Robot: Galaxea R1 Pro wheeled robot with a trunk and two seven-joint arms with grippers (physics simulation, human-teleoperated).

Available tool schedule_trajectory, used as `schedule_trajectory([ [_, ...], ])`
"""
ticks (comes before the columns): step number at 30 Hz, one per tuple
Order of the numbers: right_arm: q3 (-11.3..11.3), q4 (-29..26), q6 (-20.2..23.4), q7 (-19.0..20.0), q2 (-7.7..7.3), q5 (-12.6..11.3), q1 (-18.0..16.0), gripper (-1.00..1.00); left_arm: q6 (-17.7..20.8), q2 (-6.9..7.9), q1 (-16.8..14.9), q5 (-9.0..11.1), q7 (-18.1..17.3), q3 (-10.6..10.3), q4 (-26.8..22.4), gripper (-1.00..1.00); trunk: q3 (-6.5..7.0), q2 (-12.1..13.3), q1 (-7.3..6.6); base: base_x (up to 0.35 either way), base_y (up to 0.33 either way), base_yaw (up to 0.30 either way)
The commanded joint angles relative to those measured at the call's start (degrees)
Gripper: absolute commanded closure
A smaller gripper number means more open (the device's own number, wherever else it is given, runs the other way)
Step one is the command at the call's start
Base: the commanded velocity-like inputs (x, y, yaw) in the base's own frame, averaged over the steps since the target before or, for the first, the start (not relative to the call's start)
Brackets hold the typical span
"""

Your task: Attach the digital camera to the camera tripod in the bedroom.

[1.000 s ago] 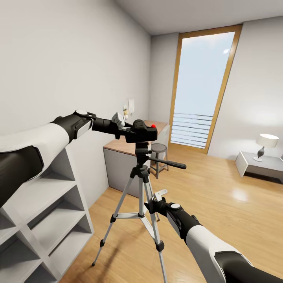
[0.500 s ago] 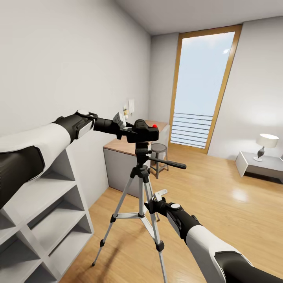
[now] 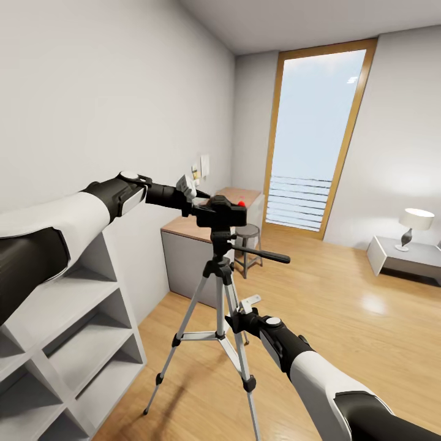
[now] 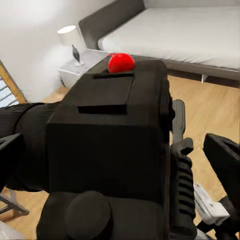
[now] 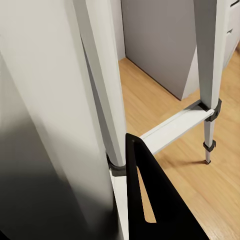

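My left gripper is open around the digital camera, which sits right on top of the black head of the camera tripod; from the head view I can't tell whether it is seated or only touching. In the left wrist view the digital camera is close up, its red dot upward, with my fingers standing apart, clear of its sides. I can read no brand or writing on it.

My right gripper is low down against a tripod leg. In the right wrist view one dark finger lies beside the silver leg, but I cannot tell whether the jaws are clamped on it or loose.

For room to move: the grey wall runs close along my left, and a white cube shelf, its compartments holding nothing, stands just beside the tripod's near foot. Beyond the tripod are a desk and a stool against that wall. To the right the wood floor lies open as far as the tall window and a low bedside table carrying a lamp.
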Motion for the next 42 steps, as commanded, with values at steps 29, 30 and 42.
schedule_trajectory([
  [29, 0.36, -0.14, 0.41, 0.13, 0.01, 0.43, -0.02, 1.00, 0.67, 0.52, -0.08, 6.45, 1.95, 4.61, 1.89, -1.00, -0.14, -0.13, 0.04, 0.000, 0.000, 0.000],
  [30, 0.37, -0.14, 0.41, 0.13, 0.01, 0.43, -0.02, 1.00, 0.93, 0.60, -0.08, 7.86, 2.24, 5.73, 2.14, -1.00, -0.14, -0.13, 0.04, 0.000, 0.000, 0.000],
  [42, 0.38, -0.14, 0.18, 0.13, 0.01, 0.45, -0.02, 1.00, 13.86, 3.69, -0.08, 28.29, 10.58, 16.74, 3.94, -1.00, -0.14, -0.13, 0.04, 0.000, 0.000, 0.000],
])
